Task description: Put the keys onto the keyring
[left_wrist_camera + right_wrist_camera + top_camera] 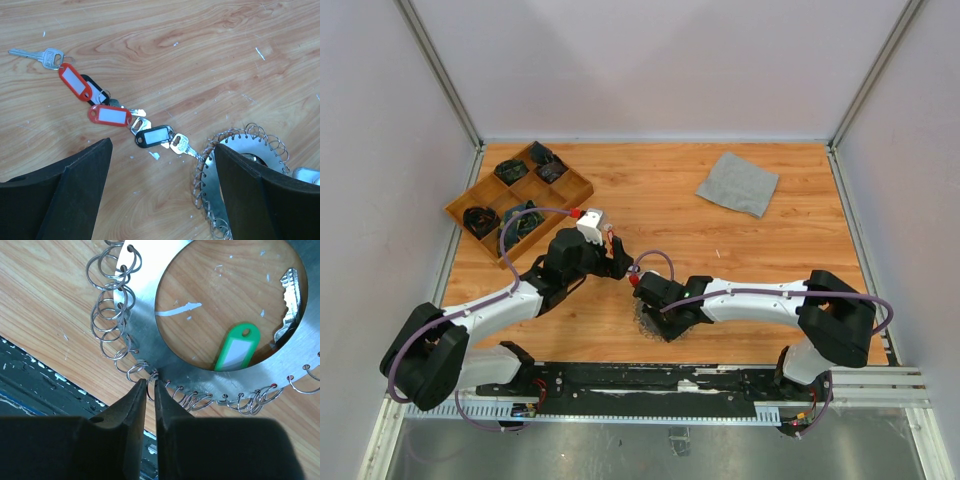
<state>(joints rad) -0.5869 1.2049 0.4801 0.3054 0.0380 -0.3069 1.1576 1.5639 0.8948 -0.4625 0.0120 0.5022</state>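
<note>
Jaws nearly pressed together on one rim loop of the large silver metal keyring (pixel 140 315) lying near-centre on the surface (pixel 720 250), the right gripper (pixel 150 382) should hold firm while the left gripper (pixel 160 190), jaws spread, fetches the tagged silver keys (pixel 112 116) alongside.

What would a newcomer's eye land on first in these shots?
The keyring, a flat silver ring fringed with small wire loops, fills the right wrist view, with the right gripper nearly closed at one loop and a green-tagged key showing through its opening. In the left wrist view, a diagonal string of keys with red and black tags runs across the wood table toward the ring's edge.
</note>
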